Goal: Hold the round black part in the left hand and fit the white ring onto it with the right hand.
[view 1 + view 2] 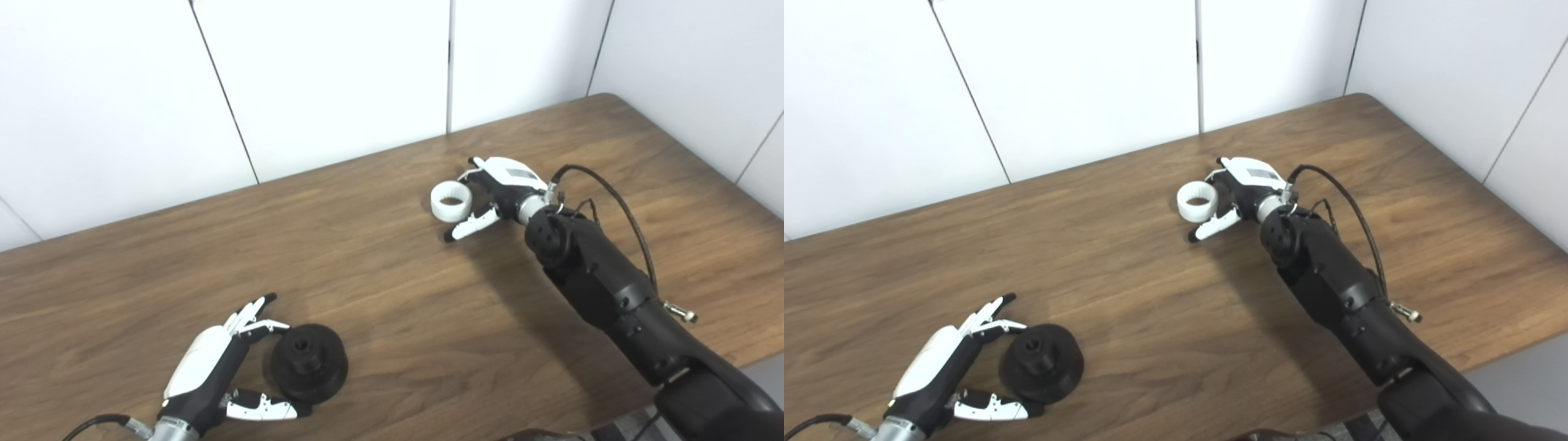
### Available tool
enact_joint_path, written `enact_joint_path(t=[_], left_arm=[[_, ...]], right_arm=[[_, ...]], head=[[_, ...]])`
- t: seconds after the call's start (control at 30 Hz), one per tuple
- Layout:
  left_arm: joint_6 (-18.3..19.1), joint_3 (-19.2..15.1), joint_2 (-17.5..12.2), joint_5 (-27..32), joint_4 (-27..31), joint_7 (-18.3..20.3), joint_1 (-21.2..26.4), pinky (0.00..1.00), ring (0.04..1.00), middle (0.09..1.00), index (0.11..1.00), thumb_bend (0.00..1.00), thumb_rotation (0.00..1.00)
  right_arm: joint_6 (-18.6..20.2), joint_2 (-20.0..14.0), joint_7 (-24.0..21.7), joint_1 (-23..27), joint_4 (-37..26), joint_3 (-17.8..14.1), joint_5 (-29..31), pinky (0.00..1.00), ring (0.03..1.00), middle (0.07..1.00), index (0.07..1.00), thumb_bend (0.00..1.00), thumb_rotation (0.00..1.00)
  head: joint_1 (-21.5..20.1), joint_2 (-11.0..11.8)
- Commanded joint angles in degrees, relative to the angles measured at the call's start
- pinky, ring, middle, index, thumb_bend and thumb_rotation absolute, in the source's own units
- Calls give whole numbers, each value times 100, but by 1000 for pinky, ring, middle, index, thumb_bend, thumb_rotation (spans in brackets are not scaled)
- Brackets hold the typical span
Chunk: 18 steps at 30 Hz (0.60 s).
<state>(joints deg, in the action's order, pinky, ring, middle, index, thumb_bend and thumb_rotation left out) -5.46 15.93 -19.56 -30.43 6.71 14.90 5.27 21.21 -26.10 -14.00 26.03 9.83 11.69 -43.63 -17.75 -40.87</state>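
Note:
The round black part (309, 363) lies flat on the wooden table (392, 288) near the front left, its small hub facing up. My left hand (211, 373) is open right beside it, with the fingers behind it and the thumb in front, not closed on it. The white ring (451, 201) lies on the table at the back centre. My right hand (493, 190) is open just to the right of the ring, its fingers spread around the ring's near and far sides. I cannot tell whether they touch it. The same scene shows in the right eye view, with the black part (1043, 362) and the ring (1197, 201).
White wall panels (331, 79) stand right behind the table's far edge. The table's right corner and front right edge (753, 352) lie close to my right arm. A black cable (625, 214) loops over the right wrist.

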Motion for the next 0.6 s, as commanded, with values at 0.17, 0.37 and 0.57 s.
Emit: enact_joint_path(t=[0.17, 0.37, 0.57], left_arm=[[-55, -79, -86, -7, 155, -42, 58, 1000, 1000, 1000, 645, 946, 321], [-49, -78, -68, 4, 166, -36, 56, 1000, 1000, 1000, 644, 946, 323], [-94, -66, -63, -41, 134, -77, 50, 1000, 1000, 1000, 645, 944, 334]], right_arm=[[-391, -47, 568, 110, -90, -43, 77, 963, 977, 960, 625, 795, 338], [-483, -33, 789, 59, -73, -56, 109, 971, 968, 937, 552, 671, 256], [-535, 4, 973, 6, -85, -61, 156, 977, 958, 926, 493, 521, 163]], head=[[4, -28], [27, -49], [49, -61]])
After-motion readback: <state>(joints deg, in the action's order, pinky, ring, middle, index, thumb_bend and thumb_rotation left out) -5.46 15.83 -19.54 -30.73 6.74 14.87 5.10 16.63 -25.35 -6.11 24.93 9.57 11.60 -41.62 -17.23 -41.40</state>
